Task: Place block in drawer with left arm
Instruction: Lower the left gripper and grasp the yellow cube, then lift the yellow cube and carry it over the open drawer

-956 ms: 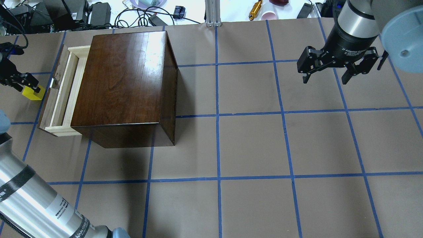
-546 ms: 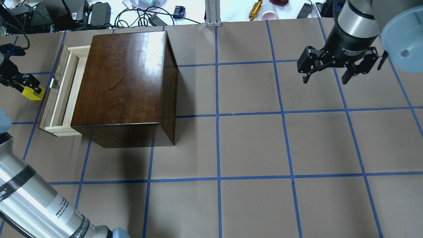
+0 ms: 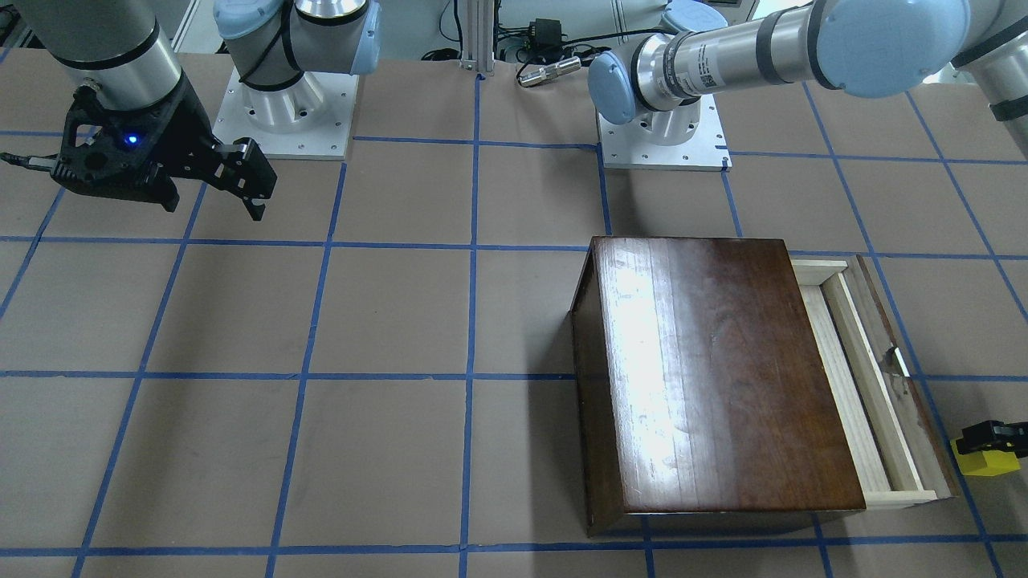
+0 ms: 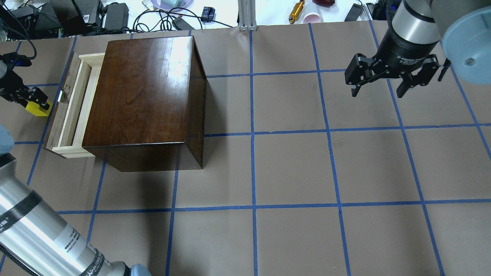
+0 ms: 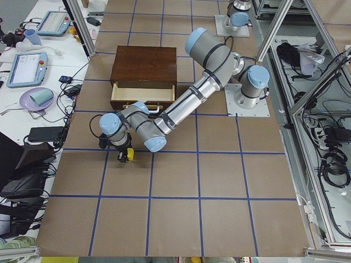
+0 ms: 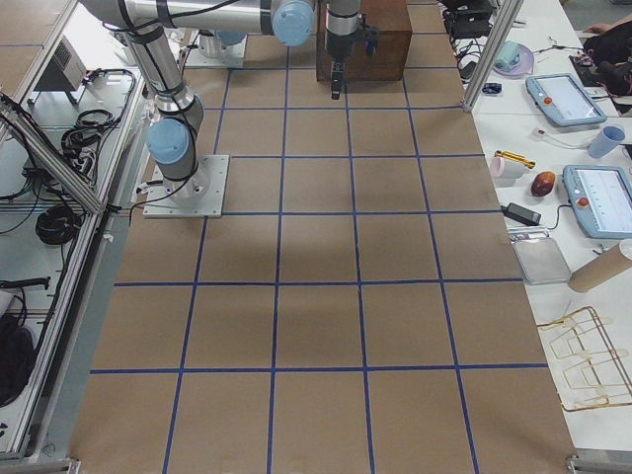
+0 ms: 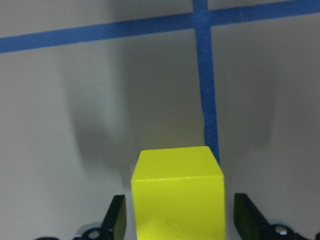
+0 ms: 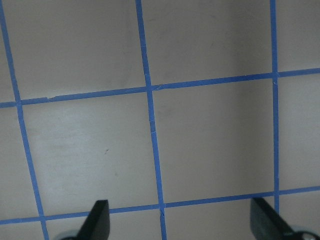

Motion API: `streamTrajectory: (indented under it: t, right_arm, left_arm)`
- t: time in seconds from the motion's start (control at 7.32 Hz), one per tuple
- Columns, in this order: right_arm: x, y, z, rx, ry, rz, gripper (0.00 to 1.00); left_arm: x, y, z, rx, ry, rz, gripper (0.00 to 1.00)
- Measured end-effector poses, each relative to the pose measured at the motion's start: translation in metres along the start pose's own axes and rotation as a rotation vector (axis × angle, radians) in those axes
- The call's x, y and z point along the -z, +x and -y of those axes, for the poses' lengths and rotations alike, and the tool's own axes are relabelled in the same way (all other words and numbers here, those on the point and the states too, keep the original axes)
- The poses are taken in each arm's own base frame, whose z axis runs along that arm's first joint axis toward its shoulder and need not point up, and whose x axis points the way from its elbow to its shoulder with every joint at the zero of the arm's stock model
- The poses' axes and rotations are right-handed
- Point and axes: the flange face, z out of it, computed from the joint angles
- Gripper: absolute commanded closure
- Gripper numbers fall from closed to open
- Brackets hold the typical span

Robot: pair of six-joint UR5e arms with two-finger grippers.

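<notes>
- The table is covered with brown paper that blue tape divides into squares. Beyond its far edge lie black cables, power adapters, a gold-coloured cylinder and a pink cup.
- The glossy dark-brown wooden box stands on the robot's left half of the table. The drawer is drawn partly out of the box's side that faces away from the table's centre.
- The drawer's dark front board, with a small metal pull, stands between the block and the pale inside of the drawer.
- The right gripper hangs above the table, well apart from the box. Its fingers are spread wide with only tape lines showing between them.
- The left arm comes in at the lower left corner of the overhead view. The left gripper is down over the block.
- The block is a small bright yellow cube with plain faces and clean edges; its upper face looks lighter than the side facing the wrist camera.
- It appears to rest on the brown paper outside the drawer, just beside the front board, near the pull and next to a blue tape line.
- In the left wrist view one black finger stands on each side of the cube. A thin strip of table shows between each finger and the cube, so the fingers enclose it but are not pressed onto it, as far as this view shows.
</notes>
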Motion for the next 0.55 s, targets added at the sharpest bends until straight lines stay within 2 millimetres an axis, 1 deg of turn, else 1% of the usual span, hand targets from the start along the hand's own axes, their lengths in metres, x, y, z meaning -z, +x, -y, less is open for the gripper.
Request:
streamTrajectory:
  t: [0.14,0.27,0.55]
  right_arm:
    - [0.0,0.0,0.0,0.0,0.0,0.0,0.0]
    - [0.0,0.0,0.0,0.0,0.0,0.0,0.0]
    - [0.0,0.0,0.0,0.0,0.0,0.0,0.0]
  left_arm:
    - [-0.0004,-0.0001,-0.0001,-0.001,0.0,0.0,0.55]
    - [-0.0004,-0.0003,-0.0002,-0.002,0.0,0.0,0.62]
    - [0.001,-0.0008,-0.0007,-0.011,0.0,0.002,0.63]
